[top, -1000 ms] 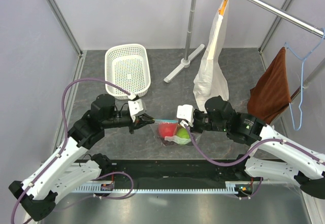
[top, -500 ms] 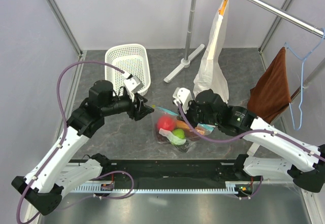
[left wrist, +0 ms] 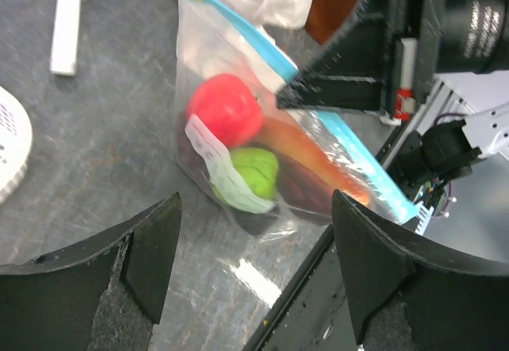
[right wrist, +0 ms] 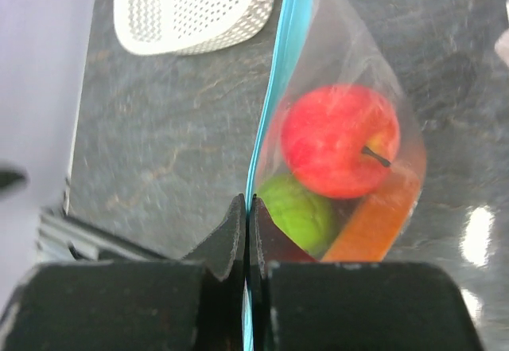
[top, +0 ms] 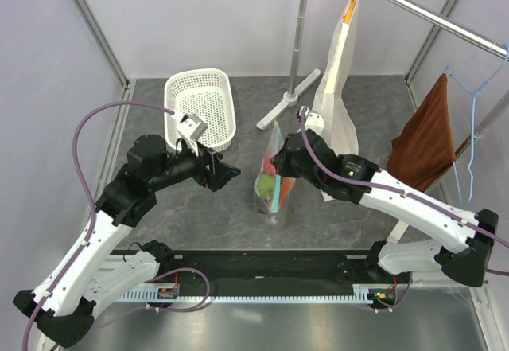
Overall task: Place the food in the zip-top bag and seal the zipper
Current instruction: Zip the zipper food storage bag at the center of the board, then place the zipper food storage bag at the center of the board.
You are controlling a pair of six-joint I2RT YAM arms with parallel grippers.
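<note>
The clear zip-top bag (top: 274, 180) hangs edge-on from my right gripper (top: 285, 160), which is shut on the teal zipper (right wrist: 278, 88) near the middle. A yellow slider (top: 276, 125) sits at one end of the zipper. The food shows inside the bag: a red apple (right wrist: 340, 140), a green round fruit (right wrist: 298, 212) and an orange papaya slice (right wrist: 374, 220). My left gripper (top: 228, 172) stands open to the left of the bag, apart from it. In the left wrist view the bag (left wrist: 238, 208) and its apple (left wrist: 225, 110) lie beyond the spread fingers (left wrist: 151, 239).
A white basket (top: 200, 106) stands at the back left. A stand's base (top: 288, 100) and pole rise behind the bag. A tall white paper bag (top: 334, 104) hangs just behind my right arm. A brown towel (top: 425, 140) and a blue hanger (top: 473, 128) hang at the right.
My left gripper let go of the bag's mouth, opened and drew back left. The right arm swung toward the back and turned the bag, which now hangs edge-on.
</note>
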